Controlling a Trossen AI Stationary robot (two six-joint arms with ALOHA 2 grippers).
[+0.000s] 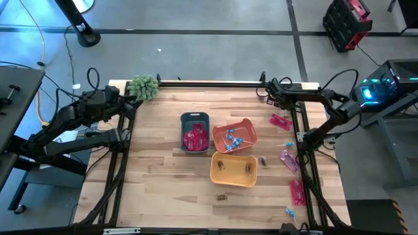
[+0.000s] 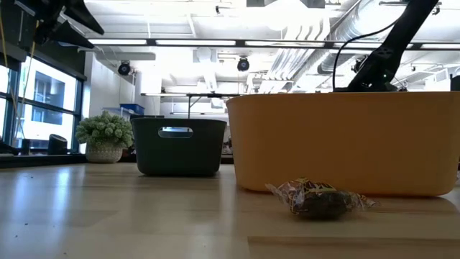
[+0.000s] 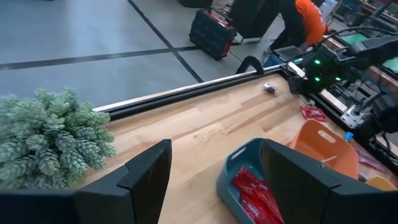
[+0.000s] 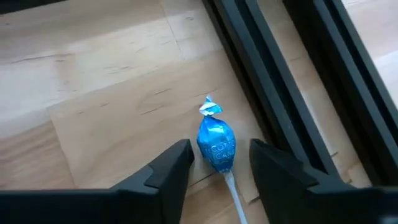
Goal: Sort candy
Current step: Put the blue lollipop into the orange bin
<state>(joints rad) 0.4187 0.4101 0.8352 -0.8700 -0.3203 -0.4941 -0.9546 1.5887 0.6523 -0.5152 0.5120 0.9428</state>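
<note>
The right gripper point(image 4: 219, 163) sits at the far right corner of the table point(image 1: 163, 196), close to the black frame rail, with its fingers parted and a blue lollipop point(image 4: 216, 144) lying on the wood between the tips; the fingers stand to either side of the blue head without pinching it, and the white stick runs back between them. The left gripper point(image 3: 214, 180) waits at the far left corner beside the fuzzy green plant point(image 1: 144, 86), jaws wide and holding nothing. In the middle of the table stand three bins: the grey-blue bin point(image 1: 195, 119) holds pink-red packets point(image 1: 194, 139), the orange bin point(image 1: 243, 124) just to its right holds blue lollipops point(image 1: 232, 138), and the yellow bin point(image 1: 233, 178) in front of that holds a couple of small brown pieces point(image 1: 221, 164). Unsorted sweets lie along the right side of the table: a pink-red packet point(image 1: 281, 121) near the far end, more packets and lollipops nearer the front, and one brown piece point(image 2: 320, 198) on the wood just in front of the yellow bin
</note>
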